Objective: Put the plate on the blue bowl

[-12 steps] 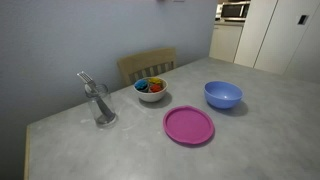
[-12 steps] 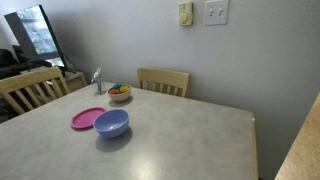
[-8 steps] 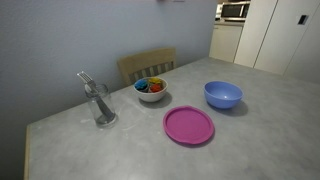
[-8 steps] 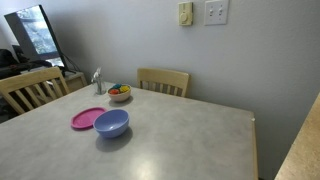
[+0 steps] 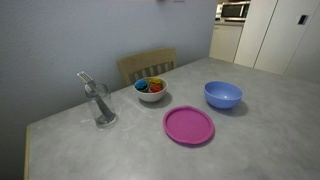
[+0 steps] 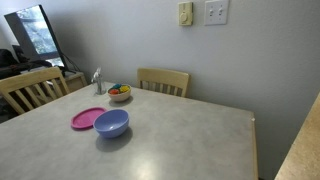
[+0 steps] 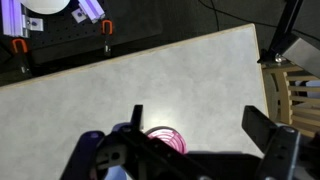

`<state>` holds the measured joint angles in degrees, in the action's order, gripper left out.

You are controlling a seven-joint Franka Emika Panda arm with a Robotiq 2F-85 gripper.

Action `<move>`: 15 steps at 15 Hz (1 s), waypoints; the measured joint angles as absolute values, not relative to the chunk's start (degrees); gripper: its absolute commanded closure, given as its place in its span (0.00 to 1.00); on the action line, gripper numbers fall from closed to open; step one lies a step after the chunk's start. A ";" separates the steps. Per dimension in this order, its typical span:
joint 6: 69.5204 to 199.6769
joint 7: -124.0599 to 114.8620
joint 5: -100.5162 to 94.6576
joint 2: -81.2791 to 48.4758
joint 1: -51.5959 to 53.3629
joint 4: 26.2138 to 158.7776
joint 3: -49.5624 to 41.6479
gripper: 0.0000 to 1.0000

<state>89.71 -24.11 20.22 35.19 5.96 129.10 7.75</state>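
Plate (image 7: 166, 137) flat on table (image 5: 120, 150), well below wide-open, empty gripper (image 7: 193, 118); near blue bowl (image 5: 223, 95).

Likely home kitchen, dining table (image 5: 270, 130), wooden chair (image 6: 163, 80), microwave (image 5: 235, 10), cabinets (image 5: 265, 38)

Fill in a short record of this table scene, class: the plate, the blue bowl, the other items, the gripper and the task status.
plate: magenta, lying flat on the table, nothing on it
blue bowl: upright, appears empty, beside the plate, not touching it
white bowl: colourful contents, on the chair side of the plate
glass: clear, a utensil standing in it
gripper: seen only in the wrist view, jaws apart, holding nothing
task status: plate not yet on the blue bowl
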 measured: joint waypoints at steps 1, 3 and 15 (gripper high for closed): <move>90.02 -24.09 19.53 35.11 5.68 129.16 8.17 0.00; 91.39 -24.04 17.33 34.36 4.91 129.65 9.03 0.00; 106.51 -17.61 11.34 16.29 4.73 132.48 10.61 0.00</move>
<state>106.51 -17.61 11.34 16.29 4.73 132.48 10.61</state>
